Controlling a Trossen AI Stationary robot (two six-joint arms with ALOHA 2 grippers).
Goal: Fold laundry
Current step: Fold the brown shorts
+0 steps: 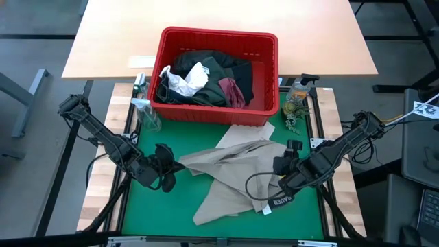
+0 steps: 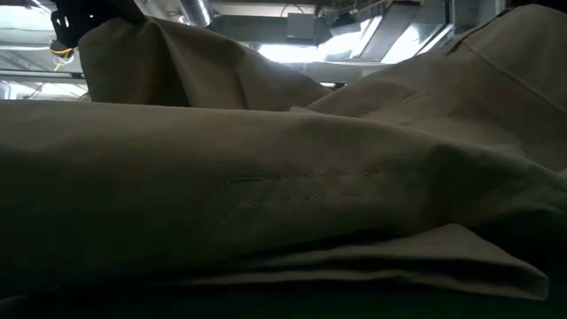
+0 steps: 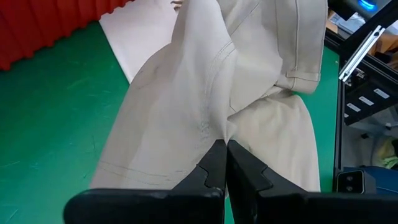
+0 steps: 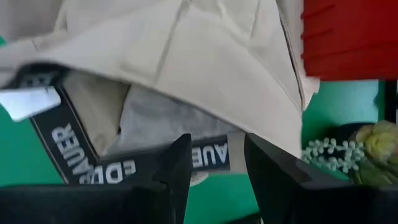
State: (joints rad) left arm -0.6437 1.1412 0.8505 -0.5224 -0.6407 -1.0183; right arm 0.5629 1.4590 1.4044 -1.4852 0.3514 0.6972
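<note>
Tan garment (image 1: 230,175): lying crumpled mid-mat on the bench, near the front edge.
Left gripper (image 3: 225,163): pinching shut on its left edge.
Right gripper (image 4: 217,163): hovering at its waistband (image 4: 208,157), fingers parted.

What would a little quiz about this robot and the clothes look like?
1. True or false: the red slatted plastic basket is empty.
2. What colour is the mat under the tan cloth garment?
3. Which pincer is open: A left pincer, B right pincer?

Key: 1 false, clothes lie in it. 2 green. 3 B; the left pincer is shut at the garment's edge.
</note>
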